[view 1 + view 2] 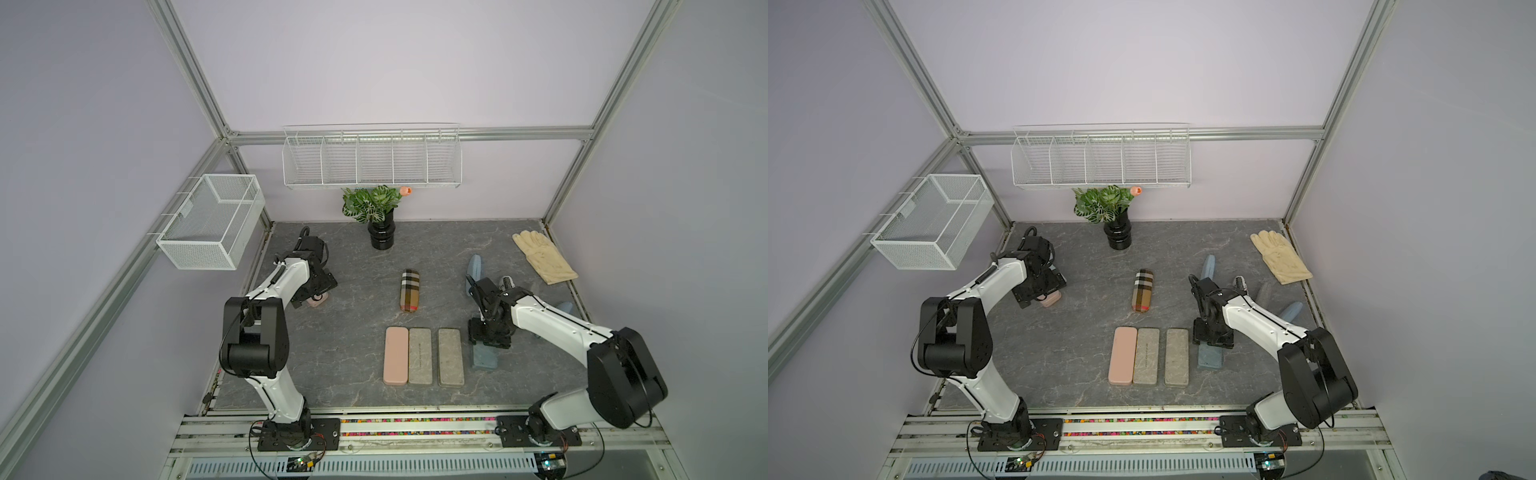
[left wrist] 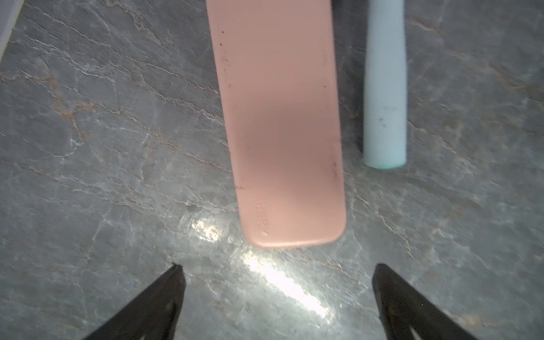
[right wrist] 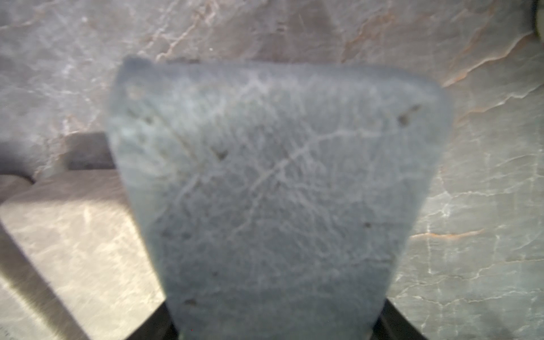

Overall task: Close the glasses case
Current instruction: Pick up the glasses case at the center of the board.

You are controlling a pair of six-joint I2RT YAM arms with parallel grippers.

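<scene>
At six o'clock on the grey marble-look table (image 1: 353,257), one pink slab case (image 1: 395,355) and two grey stone-look cases (image 1: 420,355) (image 1: 451,357) lie shut. At four, the right gripper (image 3: 275,319) pinches the blue-grey felt glasses case (image 1: 483,360). At ten, the left gripper (image 2: 276,265) gapes beside a second pink case (image 2: 282,117)

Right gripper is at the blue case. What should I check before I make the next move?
1. Right gripper over the blue case: ok.
2. Case between its jaws, right wrist view: ok.
3. Jaws actually pressing the case: ok.
4. Case lid fully shut: cannot tell, blurred.
5. Left gripper open, empty, near the pink case: ok.
6. Grey case apart from the blue one: ok.
</scene>
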